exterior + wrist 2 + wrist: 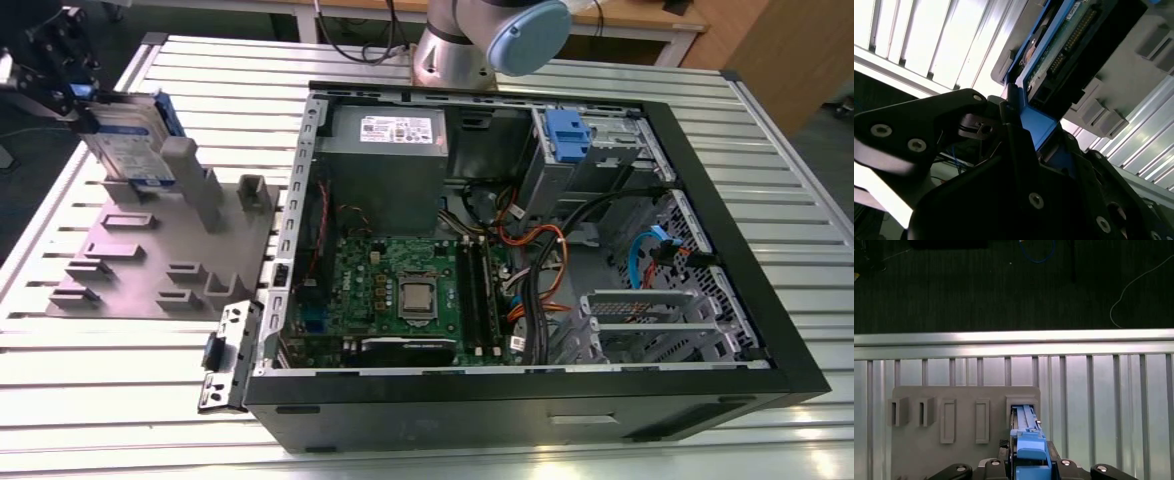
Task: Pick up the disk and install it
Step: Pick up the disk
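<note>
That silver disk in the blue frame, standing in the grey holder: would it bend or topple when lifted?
Probably stiff, and heavy for its size: the disk looks like a metal body in a plastic frame. Standing on edge in the grey holder, it could tip once free of its slot, though the hand seems to clamp its upper edge.
</note>
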Motion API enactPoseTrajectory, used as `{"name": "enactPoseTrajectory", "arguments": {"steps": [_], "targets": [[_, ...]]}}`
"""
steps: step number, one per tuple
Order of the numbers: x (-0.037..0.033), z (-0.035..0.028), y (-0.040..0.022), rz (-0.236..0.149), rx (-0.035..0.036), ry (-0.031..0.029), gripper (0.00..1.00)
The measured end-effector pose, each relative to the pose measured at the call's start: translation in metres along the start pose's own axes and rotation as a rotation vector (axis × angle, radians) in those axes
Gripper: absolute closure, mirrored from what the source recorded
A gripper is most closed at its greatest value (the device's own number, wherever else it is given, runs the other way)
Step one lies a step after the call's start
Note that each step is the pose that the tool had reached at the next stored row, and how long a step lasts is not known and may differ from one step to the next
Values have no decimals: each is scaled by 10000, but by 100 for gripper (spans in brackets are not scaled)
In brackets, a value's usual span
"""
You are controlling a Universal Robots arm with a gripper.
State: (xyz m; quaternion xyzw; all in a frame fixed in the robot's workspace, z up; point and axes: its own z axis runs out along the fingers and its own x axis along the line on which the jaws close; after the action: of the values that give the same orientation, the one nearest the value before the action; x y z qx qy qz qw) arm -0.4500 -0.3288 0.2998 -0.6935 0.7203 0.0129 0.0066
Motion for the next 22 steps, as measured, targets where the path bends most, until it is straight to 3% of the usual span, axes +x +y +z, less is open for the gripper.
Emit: {"name": "enactPoseTrajectory", "arguments": {"steps": [7,22], "targets": [[-2,-55,0,0,0,0,64],[-2,-88,1,0,-1,0,64]]}}
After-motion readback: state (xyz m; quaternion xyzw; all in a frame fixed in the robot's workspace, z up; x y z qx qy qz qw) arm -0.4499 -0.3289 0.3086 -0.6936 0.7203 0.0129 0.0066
